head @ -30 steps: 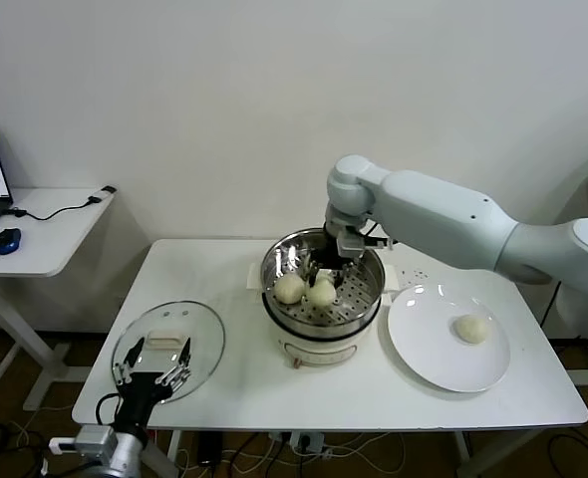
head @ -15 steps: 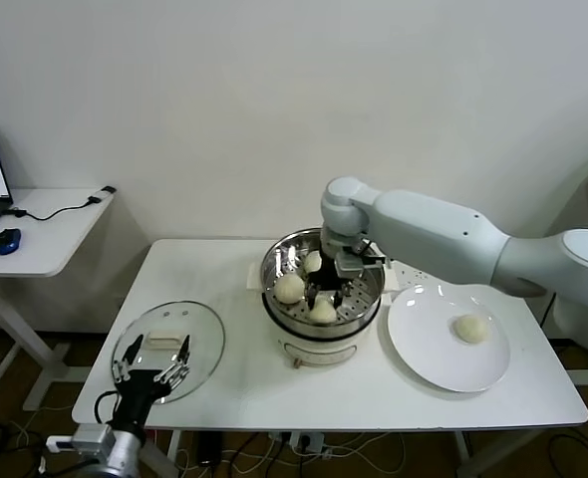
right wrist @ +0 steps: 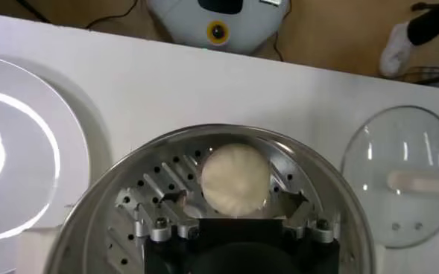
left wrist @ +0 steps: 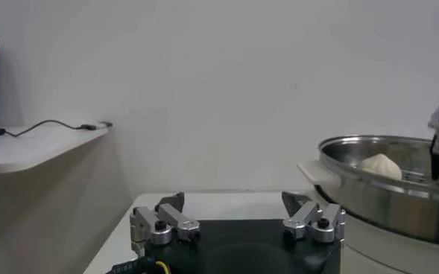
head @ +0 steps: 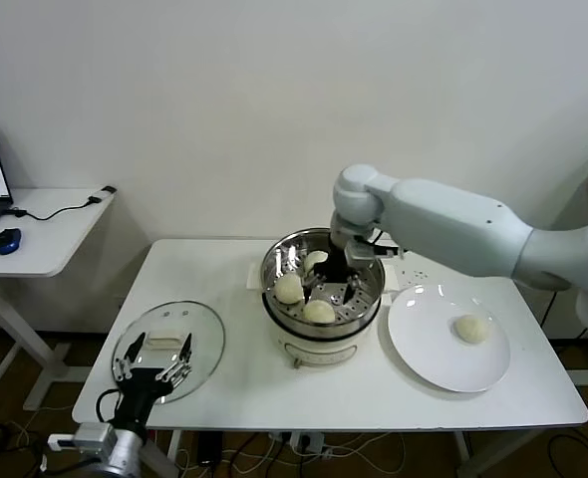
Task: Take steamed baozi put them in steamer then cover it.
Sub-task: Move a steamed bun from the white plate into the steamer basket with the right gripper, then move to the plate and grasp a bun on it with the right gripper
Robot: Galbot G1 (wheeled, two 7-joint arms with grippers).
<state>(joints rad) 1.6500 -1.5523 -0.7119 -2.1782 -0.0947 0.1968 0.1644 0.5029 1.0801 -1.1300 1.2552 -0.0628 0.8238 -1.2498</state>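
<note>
White tabletop [head: 234, 388] is seen: right pincer [head: 334, 293] is spread wide inside steamer [head: 359, 317], seemingly three baozi [head: 319, 312] inside; left pincer [head: 152, 370] is wide near cover [head: 204, 349].

Right claw [head: 334, 292] low, fingers spread wide; left claw [head: 152, 375] parked, open too.

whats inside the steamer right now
The steamer holds three baozi: one on its left, one near the front, one at the back. The right gripper, open, hangs inside and hides part of the perforated floor.
</note>
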